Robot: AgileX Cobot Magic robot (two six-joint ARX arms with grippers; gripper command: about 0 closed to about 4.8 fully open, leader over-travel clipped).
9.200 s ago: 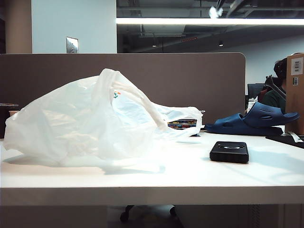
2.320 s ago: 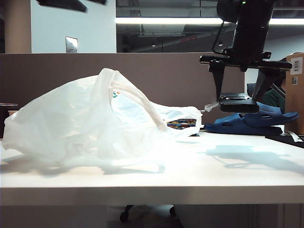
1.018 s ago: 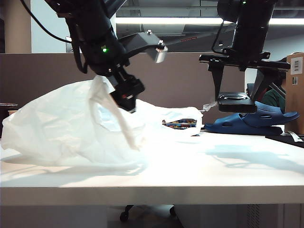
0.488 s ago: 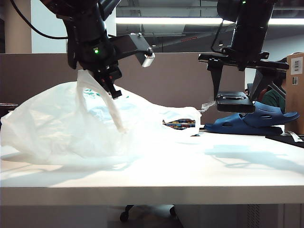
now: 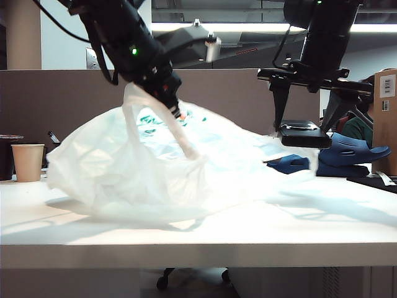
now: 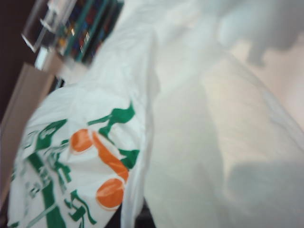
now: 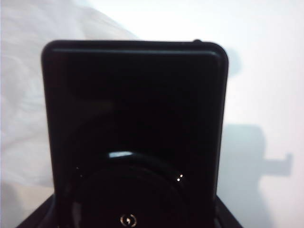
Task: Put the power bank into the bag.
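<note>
The white bag [image 5: 155, 167] lies crinkled on the table, one loop handle pulled up at its top. My left gripper [image 5: 172, 104] is shut on the bag behind that handle. In the left wrist view the bag [image 6: 190, 142] fills the picture with its green and orange print, and a strip of plastic runs into the dark jaws of the left gripper [image 6: 142, 219]. To the right, my right gripper [image 5: 305, 126] is shut on the black power bank [image 5: 304, 135] and holds it flat above the bag's right end. The power bank [image 7: 133, 109] fills the right wrist view.
A paper cup [image 5: 28, 162] stands at the left of the white table [image 5: 248, 239]. Blue foam clogs [image 5: 350, 154] lie at the back right, beside a cardboard box [image 5: 386, 118]. A grey partition [image 5: 56, 99] runs behind the table.
My left gripper closed on the bag and pulled it to the right. The bag slid and stretched rightward under the power bank, uncovering the cup. The right gripper picked up the power bank.
</note>
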